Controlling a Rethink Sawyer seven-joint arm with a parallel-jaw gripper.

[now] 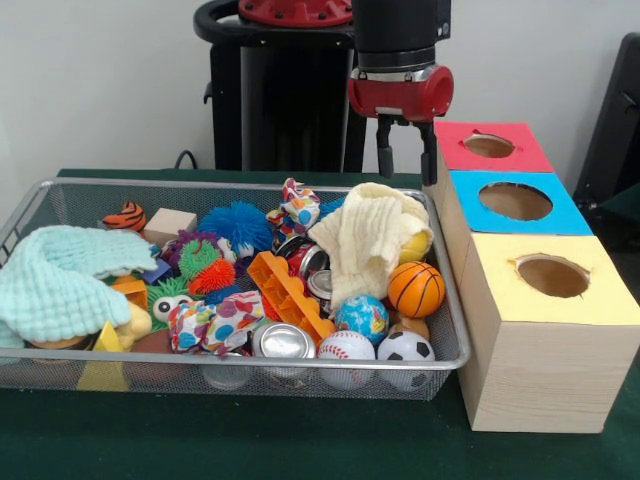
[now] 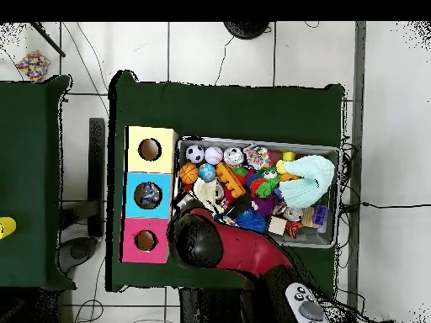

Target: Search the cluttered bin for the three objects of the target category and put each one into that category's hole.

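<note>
While the gripper (image 1: 407, 150) hangs above the bin's (image 1: 445, 300) far right corner, its two dark fingers (image 1: 384, 147) point down with a clear gap between them and nothing held. Below it a cream cloth (image 1: 365, 235) lies draped over a yellow ball (image 1: 418, 243). Toward the bin's right end sit an orange basketball (image 1: 416, 288), a globe ball (image 1: 362, 317), a baseball (image 1: 345, 350) and a soccer ball (image 1: 405, 348), all close together near the front wall. An orange block (image 1: 288, 292) lies tilted just left of them, with a can (image 1: 283, 341) at its near end. A mint cloth (image 1: 60, 275) covers the left end. Right of the bin stand three boxes in a row, each with a round hole on top: red (image 1: 492, 147), blue (image 1: 517, 202) and yellow (image 1: 552, 277). From overhead the arm (image 2: 236, 248) covers the bin's corner beside the red box
</note>
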